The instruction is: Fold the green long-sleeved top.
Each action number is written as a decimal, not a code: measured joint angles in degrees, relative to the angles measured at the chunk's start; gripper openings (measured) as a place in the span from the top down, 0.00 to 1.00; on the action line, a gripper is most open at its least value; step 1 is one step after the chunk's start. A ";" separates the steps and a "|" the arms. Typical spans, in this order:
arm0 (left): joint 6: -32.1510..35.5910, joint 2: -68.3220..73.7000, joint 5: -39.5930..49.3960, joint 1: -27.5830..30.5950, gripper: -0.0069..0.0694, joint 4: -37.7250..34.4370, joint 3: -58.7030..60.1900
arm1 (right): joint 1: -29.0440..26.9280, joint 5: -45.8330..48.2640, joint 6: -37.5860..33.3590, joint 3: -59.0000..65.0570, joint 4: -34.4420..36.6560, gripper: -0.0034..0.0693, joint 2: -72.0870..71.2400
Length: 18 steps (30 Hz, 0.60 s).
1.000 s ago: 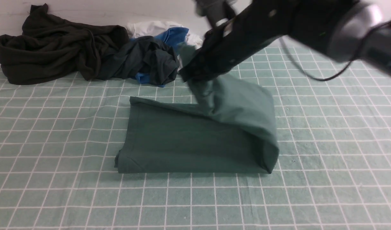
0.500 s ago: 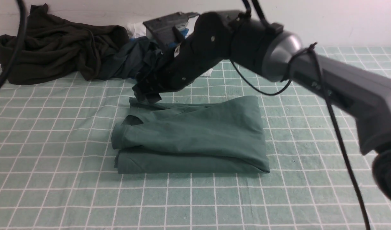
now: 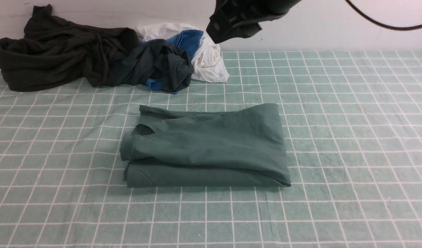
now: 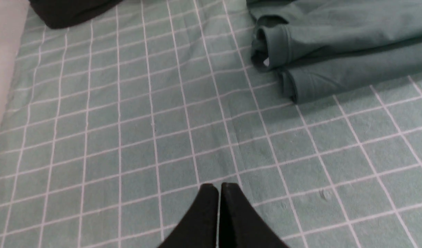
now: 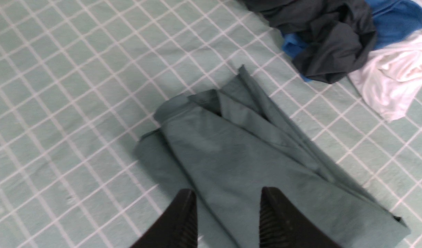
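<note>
One end effector (image 5: 228, 198) raised, top (image 3: 211, 148) seemingly released

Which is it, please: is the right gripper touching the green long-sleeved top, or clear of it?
Apart. The front view shows the right gripper held high, with clear space between it and the green long-sleeved top lying below.

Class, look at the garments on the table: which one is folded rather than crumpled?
The green long-sleeved top, alone mid-table in flat layers. The dark brown garment, blackish-green garment, blue cloth and white cloth lie bunched at the back.
</note>
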 joint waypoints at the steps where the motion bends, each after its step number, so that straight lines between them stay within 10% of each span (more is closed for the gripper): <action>1: 0.00 -0.32 -0.31 0.00 0.91 0.00 0.31 | 0.00 0.00 -0.14 1.03 0.22 0.68 -1.01; 7: -0.01 -6.19 -1.75 0.00 0.91 0.05 1.64 | 0.06 -8.56 0.29 21.40 2.40 0.93 -17.61; 18: -0.06 -6.33 -1.70 0.00 0.91 0.05 1.64 | 0.06 -30.09 0.97 47.95 0.70 0.97 -42.05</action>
